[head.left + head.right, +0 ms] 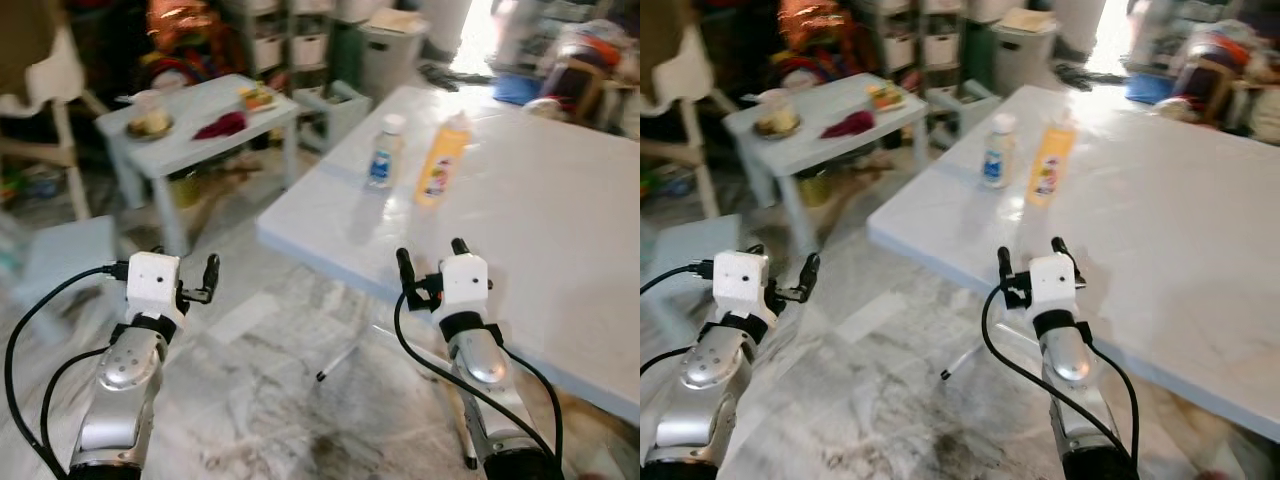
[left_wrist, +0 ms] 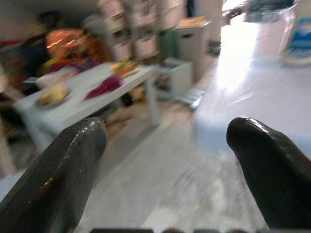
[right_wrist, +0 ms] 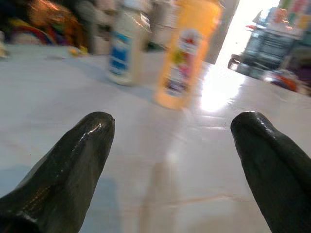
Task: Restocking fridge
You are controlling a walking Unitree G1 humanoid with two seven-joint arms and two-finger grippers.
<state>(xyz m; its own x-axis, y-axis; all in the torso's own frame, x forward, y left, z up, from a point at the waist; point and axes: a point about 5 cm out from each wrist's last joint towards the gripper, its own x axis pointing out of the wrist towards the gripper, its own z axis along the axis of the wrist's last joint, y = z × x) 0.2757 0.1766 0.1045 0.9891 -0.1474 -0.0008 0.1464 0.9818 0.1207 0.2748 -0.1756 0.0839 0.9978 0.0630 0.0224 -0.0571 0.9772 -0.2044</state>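
A white bottle with a blue label (image 1: 384, 152) and a taller orange bottle (image 1: 441, 160) stand upright side by side near the far left corner of a large white table (image 1: 560, 220). My right gripper (image 1: 432, 262) is open and empty, hovering at the table's near edge, well short of both bottles. The right wrist view looks across the tabletop at the white bottle (image 3: 124, 43) and the orange bottle (image 3: 187, 53) between the black fingertips (image 3: 82, 145). My left gripper (image 1: 185, 268) is open and empty, out over the floor to the left of the table.
A small pale side table (image 1: 200, 140) to the left carries a plate, a red cloth and some food. A white chair (image 1: 55, 110) stands at far left, with storage bins and clutter behind. A folding table leg (image 1: 345, 355) angles down to the marble floor.
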